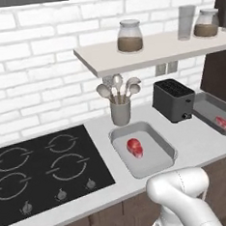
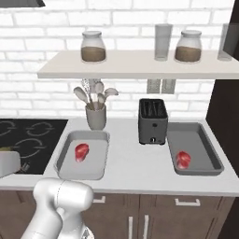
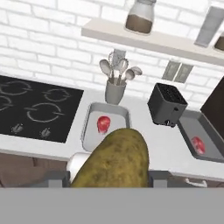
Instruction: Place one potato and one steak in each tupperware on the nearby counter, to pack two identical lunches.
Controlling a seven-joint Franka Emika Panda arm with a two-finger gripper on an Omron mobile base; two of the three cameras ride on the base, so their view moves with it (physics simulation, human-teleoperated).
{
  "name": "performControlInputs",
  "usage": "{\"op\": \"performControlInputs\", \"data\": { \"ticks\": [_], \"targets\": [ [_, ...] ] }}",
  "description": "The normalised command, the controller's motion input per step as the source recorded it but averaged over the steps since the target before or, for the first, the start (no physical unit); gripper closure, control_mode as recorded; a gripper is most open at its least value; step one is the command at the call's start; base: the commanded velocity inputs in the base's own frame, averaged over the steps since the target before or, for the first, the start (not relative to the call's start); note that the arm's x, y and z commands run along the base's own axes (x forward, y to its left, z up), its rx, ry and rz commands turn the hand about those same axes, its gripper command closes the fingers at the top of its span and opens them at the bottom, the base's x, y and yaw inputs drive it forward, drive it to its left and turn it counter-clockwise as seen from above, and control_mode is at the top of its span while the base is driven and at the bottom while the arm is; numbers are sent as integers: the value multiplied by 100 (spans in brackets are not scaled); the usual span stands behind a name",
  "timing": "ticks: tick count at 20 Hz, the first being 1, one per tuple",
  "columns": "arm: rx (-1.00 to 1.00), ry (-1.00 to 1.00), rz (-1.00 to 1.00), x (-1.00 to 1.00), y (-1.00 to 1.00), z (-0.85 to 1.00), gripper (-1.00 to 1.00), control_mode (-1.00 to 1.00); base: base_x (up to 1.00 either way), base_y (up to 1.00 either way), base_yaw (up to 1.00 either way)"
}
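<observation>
1. Your tool (image 3: 109,177) is clamped on a brown-green oval potato (image 3: 114,161), held well above the pale off-white table (image 2: 135,165).
2. A light grey shallow tray (image 2: 65,151) sits near the table's front edge, beside the black cooktop (image 1: 37,165), holding one red steak (image 2: 81,151).
3. A darker grey tray (image 2: 207,147), at the table's right end beside the black toaster (image 2: 152,120), holds another red steak (image 2: 183,159).
</observation>
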Motion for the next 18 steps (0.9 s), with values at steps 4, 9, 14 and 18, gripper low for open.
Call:
{"op": "performControlInputs", "data": {
  "ticks": [4, 9, 14, 18],
  "targets": [
    [9, 7, 3, 6, 0, 0, 100, -100, 36, 0, 0],
    [19, 24, 14, 50, 0, 0, 100, -100, 0, 0, 0],
    [-5, 31, 12, 100, 19, -7, 100, -100, 0, 0, 0],
    [-9, 9, 0, 100, 37, -94, 100, -100, 0, 0, 0]
  ]
}}
